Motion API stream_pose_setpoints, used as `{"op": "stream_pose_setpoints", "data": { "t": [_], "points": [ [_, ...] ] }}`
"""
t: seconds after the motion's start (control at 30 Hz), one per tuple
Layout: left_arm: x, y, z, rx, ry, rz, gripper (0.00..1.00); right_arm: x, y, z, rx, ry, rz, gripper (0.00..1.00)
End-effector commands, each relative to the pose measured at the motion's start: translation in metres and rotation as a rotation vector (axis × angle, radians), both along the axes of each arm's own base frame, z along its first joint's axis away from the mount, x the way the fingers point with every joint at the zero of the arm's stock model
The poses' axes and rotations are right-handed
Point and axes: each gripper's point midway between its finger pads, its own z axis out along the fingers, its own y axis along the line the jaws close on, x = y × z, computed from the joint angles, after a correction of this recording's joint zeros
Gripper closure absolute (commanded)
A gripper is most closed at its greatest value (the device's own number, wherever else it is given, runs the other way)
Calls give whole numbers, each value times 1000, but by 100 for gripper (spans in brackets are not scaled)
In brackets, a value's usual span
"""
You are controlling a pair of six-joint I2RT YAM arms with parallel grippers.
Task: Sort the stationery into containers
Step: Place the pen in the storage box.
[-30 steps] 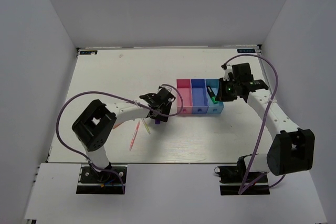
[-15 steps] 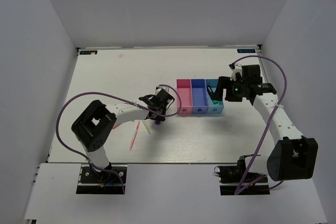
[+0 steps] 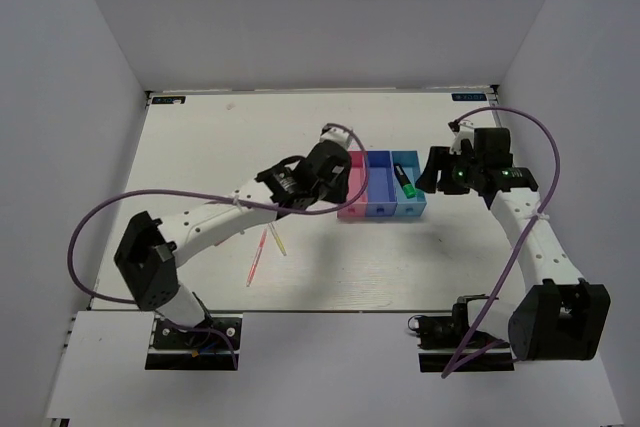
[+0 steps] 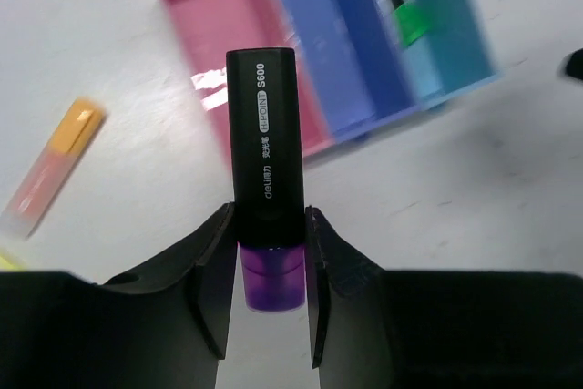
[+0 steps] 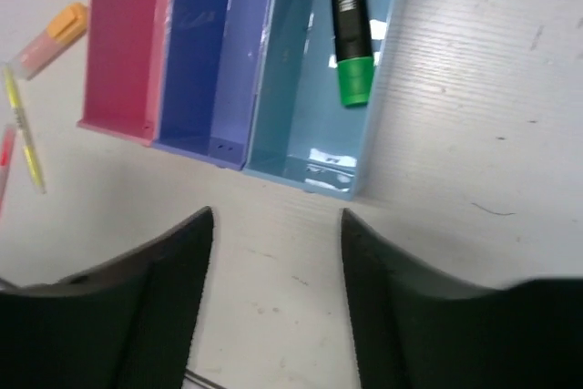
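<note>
On the white worktop (image 3: 200, 147), left of centre and toward the near edge, the pink-red pen (image 3: 254, 265) lay slanted, and the yellow pen (image 3: 276, 240) lay just beside its upper end, angled the other way. The orange-pink highlighter (image 4: 53, 167) lay flat on the worktop a little left of the bins, apart from the pink one. The left jaws were closed on the purple highlighter (image 4: 264, 161), pinching its purple barrel at both sides. Its black cap pointed outward and, in the left wrist view, overlapped the pink bin (image 3: 351, 211); how high it was held above the bin could not be told. The pink bin, the dark blue bin (image 3: 379, 210) and the light blue bin (image 3: 411, 209) stood joined in a row right of the worktop's centre. The pink and dark blue bins showed nothing inside. The green highlighter (image 5: 349, 34) lay slanted in the light blue bin, black cap toward the far edge and green end toward the near edge. Just right of that bin hung the right jaws, spread wide and holding nothing.
</note>
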Motion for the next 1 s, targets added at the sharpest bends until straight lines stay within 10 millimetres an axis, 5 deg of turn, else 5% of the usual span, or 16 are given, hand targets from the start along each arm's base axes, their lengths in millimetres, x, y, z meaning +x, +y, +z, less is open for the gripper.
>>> {"op": "stream_pose_setpoints", "data": {
  "t": [0.0, 0.03, 0.07, 0.2, 0.23, 0.37, 0.57, 0.77, 0.97],
  "points": [
    [15, -51, 3, -83, 36, -68, 95, 12, -19, 6, -69, -66, -67, 42],
    [20, -67, 19, -135, 29, -83, 95, 11, -25, 2, -78, -58, -86, 65],
    [30, -85, 21, -169, 30, -83, 95, 13, -27, 5, -83, -81, -97, 100],
    [52, -136, 37, -300, 35, -98, 95, 14, -42, 5, -111, -110, -164, 100],
    [59, -147, 15, -300, 67, -80, 95, 15, -44, 6, -117, -116, -172, 100],
    [71, -177, 17, -386, 100, -67, 95, 16, -62, 7, -124, -125, -233, 100],
    [77, -190, -13, -440, 169, -18, 86, 14, -71, 11, -112, -132, -264, 96],
    [77, -195, -29, -459, 220, 9, 51, 14, -73, 8, -87, -120, -264, 89],
    [73, -191, -35, -444, 238, 19, 40, 12, -73, 8, -54, -111, -261, 86]
  ]
}}
